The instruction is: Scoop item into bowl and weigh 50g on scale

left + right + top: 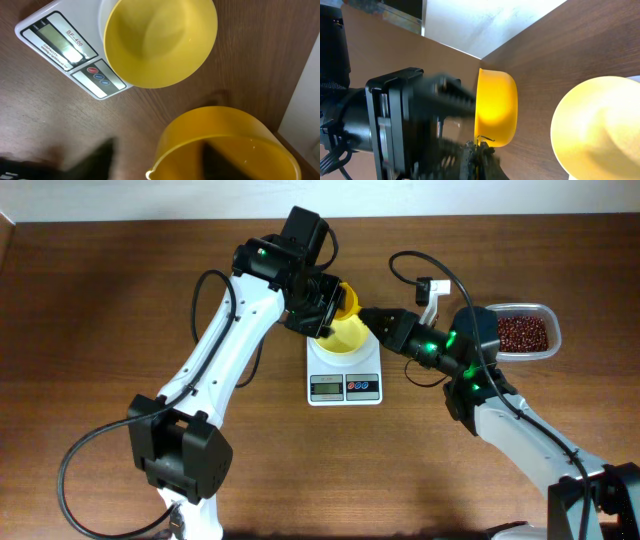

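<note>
The pale-yellow bowl [347, 340] [160, 42] stands empty on the white scale [345, 385] [60, 42]. Just behind it a yellow scoop [346, 302] [240, 135] [496, 107] hangs over the table, with no beans showing in it. My left gripper [325, 310] [159, 146] is open, one finger inside the scoop's cup and one outside its wall. My right gripper [368, 318] [479, 149] is shut on the scoop's thin handle, right beside the left one. The item, dark reddish-brown beans [521, 332], lies in a clear tub at the right.
The clear tub [551, 346] sits near the table's right edge, behind my right arm. A black cable [410, 265] loops above the right wrist. A white wall [485, 25] runs along the table's far edge, close behind the scoop.
</note>
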Robot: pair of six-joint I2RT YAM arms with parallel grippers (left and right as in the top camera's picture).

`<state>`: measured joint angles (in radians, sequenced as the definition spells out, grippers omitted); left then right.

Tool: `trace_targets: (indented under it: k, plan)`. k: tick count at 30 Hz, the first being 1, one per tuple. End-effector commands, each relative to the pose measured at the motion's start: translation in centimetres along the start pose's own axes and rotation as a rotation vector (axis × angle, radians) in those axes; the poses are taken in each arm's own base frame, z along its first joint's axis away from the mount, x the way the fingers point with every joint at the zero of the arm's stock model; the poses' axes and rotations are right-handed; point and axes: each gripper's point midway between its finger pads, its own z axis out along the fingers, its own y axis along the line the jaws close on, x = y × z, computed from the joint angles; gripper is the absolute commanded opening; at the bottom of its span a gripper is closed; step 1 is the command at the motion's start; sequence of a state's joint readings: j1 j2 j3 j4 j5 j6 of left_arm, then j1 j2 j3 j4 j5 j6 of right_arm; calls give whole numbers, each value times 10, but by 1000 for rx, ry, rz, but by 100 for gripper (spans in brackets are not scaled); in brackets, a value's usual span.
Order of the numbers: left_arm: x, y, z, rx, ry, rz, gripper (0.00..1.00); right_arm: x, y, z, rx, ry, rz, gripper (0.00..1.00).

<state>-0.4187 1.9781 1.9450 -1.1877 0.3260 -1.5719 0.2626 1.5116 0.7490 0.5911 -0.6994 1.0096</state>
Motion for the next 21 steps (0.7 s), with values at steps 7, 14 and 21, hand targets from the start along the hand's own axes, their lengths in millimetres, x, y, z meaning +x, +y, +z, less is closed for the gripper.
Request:
trace_targets:
  k: [7,14,21]
  plan:
    - [-5,-10,-27,71,-15,29,99,-2,1,0,-4,-6,-19,4]
    - [-22,-11,-88,189,-64,67,99,-32,-15,-20,33,-80,-52,4]
    - [-43,-4,-99,180,-150,55,99,-55,-11,-45,39,-127,-123,4]
